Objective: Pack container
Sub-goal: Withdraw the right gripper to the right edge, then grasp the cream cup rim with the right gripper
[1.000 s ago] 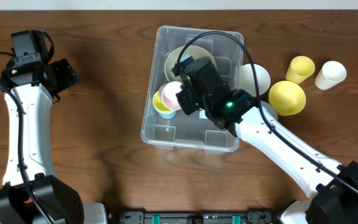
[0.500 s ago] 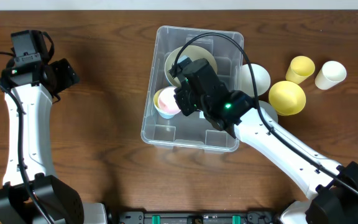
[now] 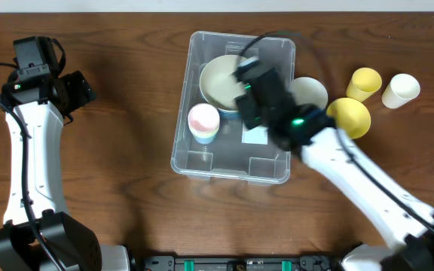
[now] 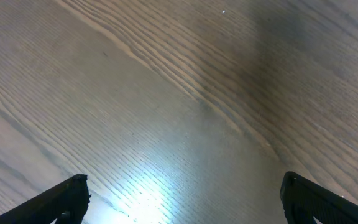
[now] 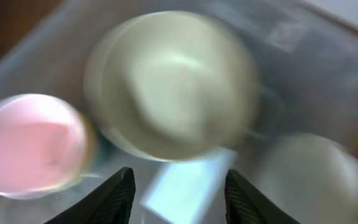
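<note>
The container (image 3: 180,143), a large clear bin, stands at the table's middle. It holds a cream bowl (image 3: 221,79), a pink cup (image 3: 203,120) nested in a yellow one, and a white label (image 3: 255,135) on its base. My right gripper (image 3: 246,98) hovers over the container's right half, open and empty. The right wrist view is blurred and shows the open fingers (image 5: 180,193) above the label (image 5: 188,186), with the cream bowl (image 5: 173,81) ahead and the pink cup (image 5: 33,143) at the left. My left gripper (image 3: 70,90) is open over bare wood (image 4: 182,199) at the far left.
To the right of the container are a white bowl (image 3: 313,92), a yellow bowl (image 3: 350,117), a yellow cup (image 3: 365,81) and a white cup (image 3: 401,89). My right arm (image 3: 353,173) crosses the table's right front.
My right gripper let go of the pink cup inside the container and moved up and to the right. The cup stands free at the container's left. The left arm has not moved.
</note>
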Available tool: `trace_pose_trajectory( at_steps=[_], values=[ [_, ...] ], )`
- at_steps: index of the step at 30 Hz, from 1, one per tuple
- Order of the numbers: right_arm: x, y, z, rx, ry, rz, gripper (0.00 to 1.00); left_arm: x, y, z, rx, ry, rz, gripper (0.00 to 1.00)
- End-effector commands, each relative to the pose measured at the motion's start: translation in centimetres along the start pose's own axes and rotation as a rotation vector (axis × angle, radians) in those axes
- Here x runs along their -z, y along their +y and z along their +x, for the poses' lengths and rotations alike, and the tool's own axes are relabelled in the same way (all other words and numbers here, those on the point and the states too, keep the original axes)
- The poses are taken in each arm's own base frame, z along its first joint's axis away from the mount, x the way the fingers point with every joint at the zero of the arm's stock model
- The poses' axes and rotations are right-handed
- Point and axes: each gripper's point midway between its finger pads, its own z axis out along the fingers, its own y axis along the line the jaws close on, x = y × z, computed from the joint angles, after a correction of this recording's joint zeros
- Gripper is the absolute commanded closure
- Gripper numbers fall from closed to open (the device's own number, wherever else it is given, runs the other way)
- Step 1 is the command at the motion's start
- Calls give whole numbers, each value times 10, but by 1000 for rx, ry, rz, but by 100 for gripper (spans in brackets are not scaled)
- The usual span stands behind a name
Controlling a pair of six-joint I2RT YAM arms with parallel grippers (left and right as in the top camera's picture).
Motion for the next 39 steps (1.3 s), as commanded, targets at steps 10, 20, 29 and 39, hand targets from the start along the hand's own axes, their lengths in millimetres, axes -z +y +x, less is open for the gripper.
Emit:
trace_pose_trajectory(
  at_steps=[10, 20, 29, 39],
  values=[
    [90, -242, 40, -560, -3, 507, 52, 14, 3, -13, 4, -49, 1, 2],
    [88, -341, 116, -821, 116, 677, 51, 14, 3, -13, 4, -49, 1, 2],
    [45, -391, 154, -944, 128, 630, 51, 14, 3, -13, 4, -49, 1, 2],
    [-14, -403, 151, -944, 60, 474, 57, 14, 3, -13, 4, -49, 1, 2]
  ],
)
